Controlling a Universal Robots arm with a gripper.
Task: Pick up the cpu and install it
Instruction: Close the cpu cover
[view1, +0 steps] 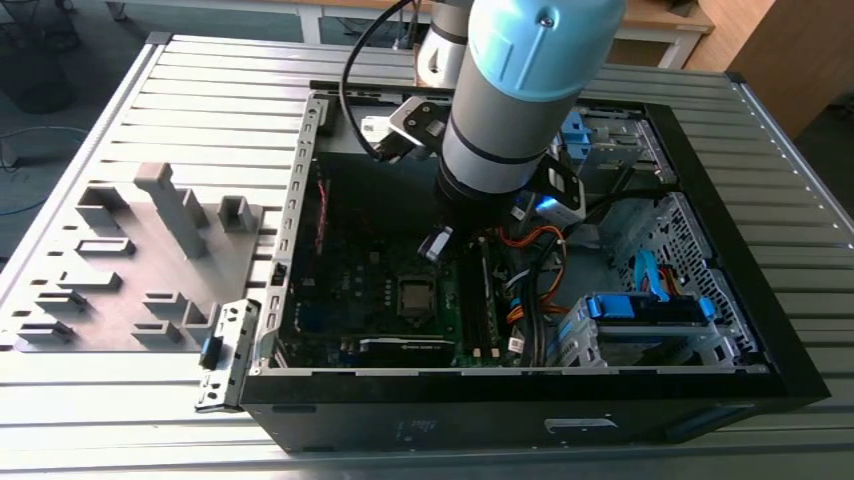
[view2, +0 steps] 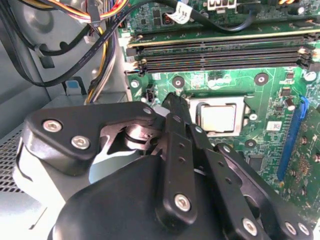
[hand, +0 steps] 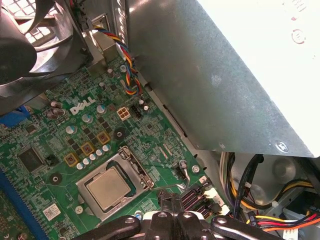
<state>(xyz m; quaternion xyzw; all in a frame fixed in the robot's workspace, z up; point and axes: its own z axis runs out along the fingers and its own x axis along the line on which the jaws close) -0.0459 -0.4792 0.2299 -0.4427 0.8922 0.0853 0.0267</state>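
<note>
The cpu (view2: 218, 117) is a pale silvery square lying flat in the motherboard socket, also seen in the first wrist view (hand: 107, 189) inside its metal frame. In the exterior view the socket (view1: 414, 293) sits mid-board within the black computer case (view1: 747, 330). My gripper (view2: 172, 102) hovers just beside the socket, a little above the board, its black fingers pressed together with nothing between them. It is also seen in the first wrist view (hand: 172, 196) and under the arm in the exterior view (view1: 438, 245).
Memory sticks (view2: 220, 55) run beside the socket. Bundled cables (hand: 270, 210) and the grey power supply (hand: 225, 85) crowd one side, a fan (hand: 30, 45) another. A grey tray with tall blocks (view1: 160, 250) lies at the exterior view's left.
</note>
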